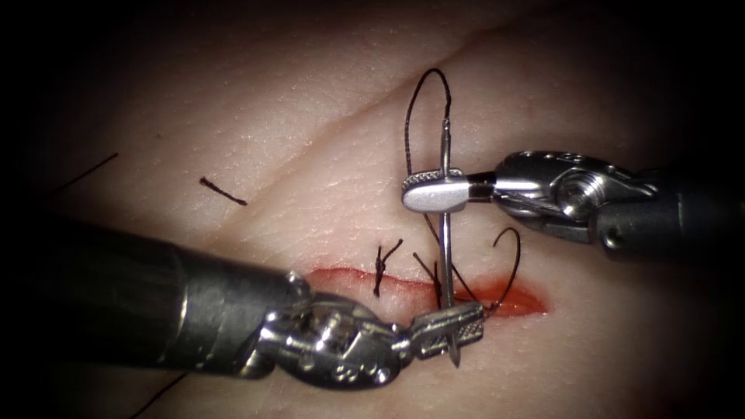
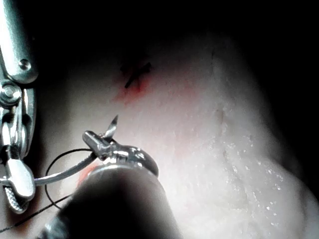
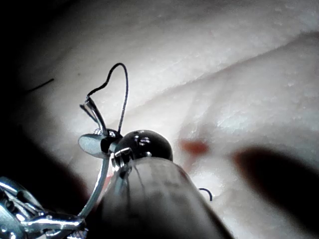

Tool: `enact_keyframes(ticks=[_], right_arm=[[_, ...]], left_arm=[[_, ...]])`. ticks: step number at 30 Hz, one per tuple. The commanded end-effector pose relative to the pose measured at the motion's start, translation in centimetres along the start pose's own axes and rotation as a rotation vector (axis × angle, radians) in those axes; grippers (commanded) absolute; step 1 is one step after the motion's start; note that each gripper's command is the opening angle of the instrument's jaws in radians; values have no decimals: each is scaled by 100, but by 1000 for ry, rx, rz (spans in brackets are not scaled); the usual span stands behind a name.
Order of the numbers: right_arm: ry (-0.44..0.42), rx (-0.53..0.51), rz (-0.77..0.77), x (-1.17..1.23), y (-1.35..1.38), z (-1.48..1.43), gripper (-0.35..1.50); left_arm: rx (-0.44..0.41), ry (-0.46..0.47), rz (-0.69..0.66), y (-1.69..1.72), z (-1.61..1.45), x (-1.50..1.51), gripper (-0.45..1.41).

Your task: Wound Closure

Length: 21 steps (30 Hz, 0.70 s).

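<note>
While the left steel hand [image 1: 448, 326] clamps the curved silver needle [image 1: 445, 233] near its point, the right hand [image 1: 434, 192] grips its tail above pale, creased tissue [image 1: 256, 132], dark thread [image 1: 423, 101] looping.

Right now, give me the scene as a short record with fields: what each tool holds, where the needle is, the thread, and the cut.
left tool: shut on the needle near its tip
right tool: shut on the needle near its thread end
needle: held across the cut, clear of the tissue
thread: loops up from needle's end
cut: red fluid along it, two knots tied
</note>
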Motion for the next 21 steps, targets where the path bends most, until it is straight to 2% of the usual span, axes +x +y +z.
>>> enact_keyframes(ticks=[1, 6, 7, 8, 10, 13, 16, 19, 21], right_arm=[[-1, -11, 3, 0, 3, 5, -35], [3, -25, 7, 2, 4, 0, -35], [3, -28, 8, 3, 5, -1, -35], [3, -28, 8, 3, 6, -2, -35], [15, -34, -7, 5, 9, -5, -35], [42, -58, -40, 9, 16, -11, -35], [67, -64, -72, 11, 23, -18, -35], [94, -73, -105, 10, 27, -25, -35], [110, -77, -115, 10, 29, -30, -35]], left_arm=[[-1, 0, 0, 4, 5, -1, -45], [-1, 4, 0, 5, 4, -1, -45], [0, -11, -12, 4, 5, -1, 47], [1, -23, -54, 4, 5, -1, 83], [1, -35, -162, 2, 5, -1, 108], [0, -33, -289, -1, 2, 1, 123], [-4, -31, -359, -1, -6, 4, 125], [-25, 9, -446, 0, -20, 5, 120], [-39, 32, -492, 0, -30, 3, 99]])
